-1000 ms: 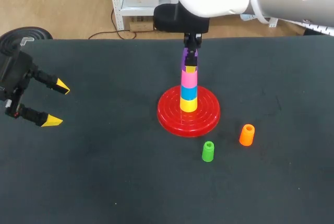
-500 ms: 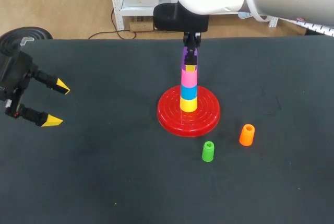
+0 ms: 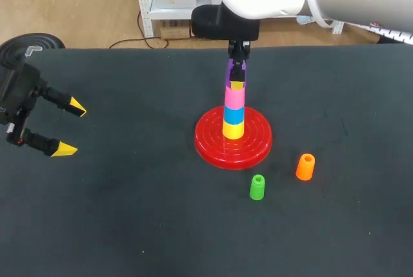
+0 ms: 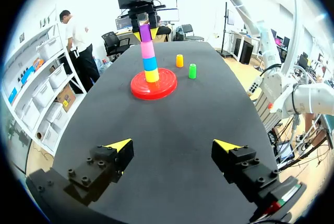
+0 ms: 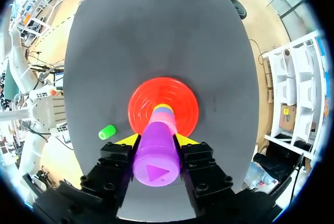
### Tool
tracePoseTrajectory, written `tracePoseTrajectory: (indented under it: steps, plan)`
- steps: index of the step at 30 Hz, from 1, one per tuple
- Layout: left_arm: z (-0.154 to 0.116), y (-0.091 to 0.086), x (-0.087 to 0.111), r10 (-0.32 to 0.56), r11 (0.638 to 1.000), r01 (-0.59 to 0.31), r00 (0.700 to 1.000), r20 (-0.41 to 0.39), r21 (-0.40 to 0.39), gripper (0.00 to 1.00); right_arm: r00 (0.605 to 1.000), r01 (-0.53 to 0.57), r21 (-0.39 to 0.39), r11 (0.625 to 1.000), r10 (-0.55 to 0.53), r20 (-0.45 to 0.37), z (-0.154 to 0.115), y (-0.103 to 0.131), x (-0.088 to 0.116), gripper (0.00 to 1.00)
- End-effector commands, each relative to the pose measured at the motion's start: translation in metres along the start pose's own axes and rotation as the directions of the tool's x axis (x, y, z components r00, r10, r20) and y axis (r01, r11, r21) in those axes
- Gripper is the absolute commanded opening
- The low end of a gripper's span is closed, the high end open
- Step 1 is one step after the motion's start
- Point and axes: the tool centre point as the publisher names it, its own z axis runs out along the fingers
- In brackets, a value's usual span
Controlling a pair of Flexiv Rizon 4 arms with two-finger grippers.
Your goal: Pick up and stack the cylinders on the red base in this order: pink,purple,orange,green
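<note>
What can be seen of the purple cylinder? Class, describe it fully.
The purple cylinder looks like smooth plastic, with a small triangle marked on its upper end. It stands upright, gripped from two sides by the right gripper. It sits directly above the pink cylinder, which tops the stack on the red base. Whether it already rests on the pink one cannot be told.

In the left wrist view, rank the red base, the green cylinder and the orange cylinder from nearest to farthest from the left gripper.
1. The red base, straight ahead of the left gripper.
2. The green cylinder, on the table just beyond the base.
3. The orange cylinder, farther back, past the green one.
</note>
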Motion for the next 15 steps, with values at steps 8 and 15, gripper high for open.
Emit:
tracePoseTrajectory:
  steps: [8,15]
  plan:
    - [0.000,0.000,0.001,0.003,1.000,-0.003,1.000,0.003,-0.003,1.00,1.000,-0.002,0.012,1.000,0.002,0.000,0.000,-0.001,0.003,0.00]
    - [0.000,0.000,0.001,0.003,1.000,-0.003,1.000,0.003,-0.003,1.00,1.000,-0.002,0.021,1.000,0.002,-0.004,-0.004,-0.001,0.002,0.00]
